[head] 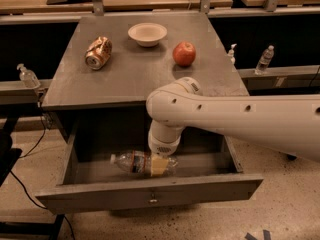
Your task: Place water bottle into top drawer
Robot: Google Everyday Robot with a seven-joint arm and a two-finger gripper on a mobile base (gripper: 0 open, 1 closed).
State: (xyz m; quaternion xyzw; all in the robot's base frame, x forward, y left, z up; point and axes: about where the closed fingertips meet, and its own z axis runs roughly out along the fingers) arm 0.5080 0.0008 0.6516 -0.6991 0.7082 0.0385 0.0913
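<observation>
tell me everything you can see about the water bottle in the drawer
The water bottle is clear ribbed plastic with a white cap and a dark label band. It lies on its side on the floor of the open top drawer, cap pointing left, roughly parallel to the front panel. The gripper sits over its right half, hiding part of it.

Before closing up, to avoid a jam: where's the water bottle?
Camera view: the water bottle lies sideways mid-floor in the open top drawer, cap pointing left, with the gripper over its right half.
</observation>
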